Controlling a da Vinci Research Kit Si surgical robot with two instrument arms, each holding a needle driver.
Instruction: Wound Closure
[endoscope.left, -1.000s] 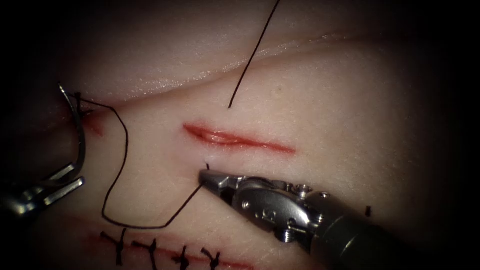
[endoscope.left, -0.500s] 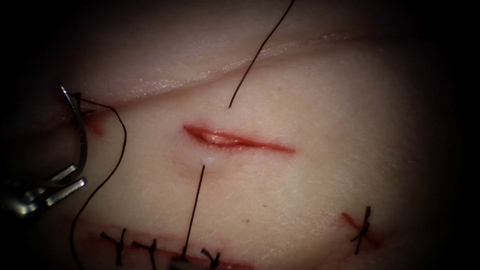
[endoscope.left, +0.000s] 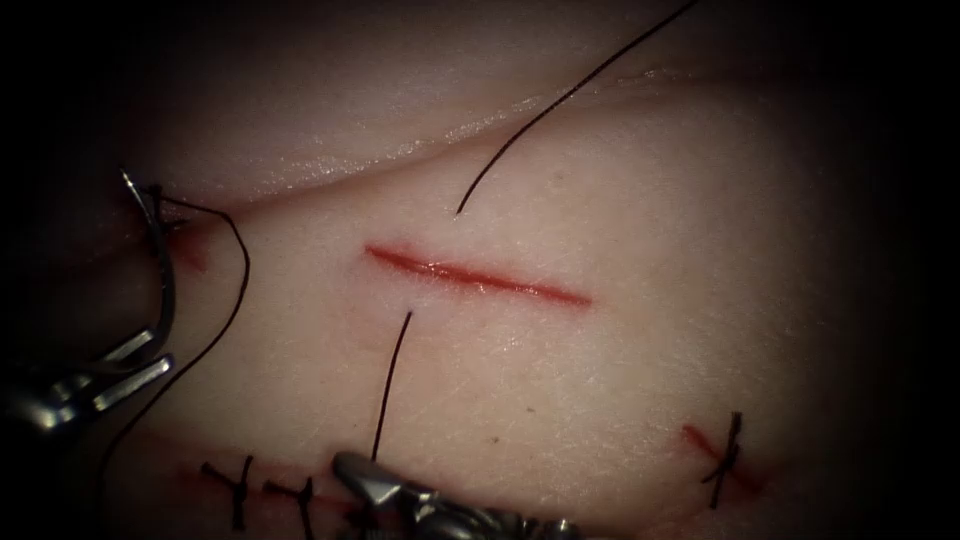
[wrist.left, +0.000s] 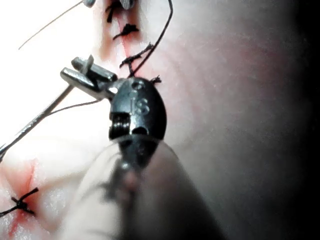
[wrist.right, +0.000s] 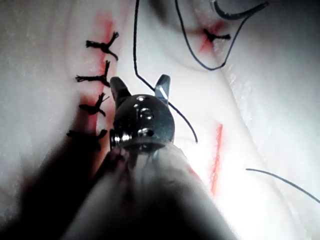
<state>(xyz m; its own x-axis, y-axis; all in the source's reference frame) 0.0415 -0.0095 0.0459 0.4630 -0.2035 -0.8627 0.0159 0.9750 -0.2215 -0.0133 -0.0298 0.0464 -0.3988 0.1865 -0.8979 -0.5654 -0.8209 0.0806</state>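
Note:
The cut (endoscope.left: 476, 276) lies mid-tissue, a thin red line with its lips together. The thread (endoscope.left: 392, 385) comes out just below it and runs down to my right tool (endoscope.left: 365, 482) at the lower edge. That tool's (wrist.right: 141, 86) jaws stand open, with the thread (wrist.right: 136, 55) running loose between them. Above the cut the thread (endoscope.left: 560, 100) leaves the tissue and rises to the right. Far left of the cut my left tool (endoscope.left: 135, 368) is shut on the curved needle (endoscope.left: 165, 275) near its lower end; the needle is out of the tissue. My left tool (wrist.left: 82, 75) also shows the grip on the needle (wrist.left: 40, 116).
A row of dark stitches (endoscope.left: 240, 487) closes an older cut along the lower edge. A single stitch (endoscope.left: 727, 455) crosses a small red cut at lower right. A red mark (endoscope.left: 190, 250) sits by the needle. A tissue fold (endoscope.left: 420, 150) runs across above the cut.
My right tool, shut on the thread below the cut, pulled it down out of view; the cut's lips closed. Now it is back at the lower edge with open jaws.

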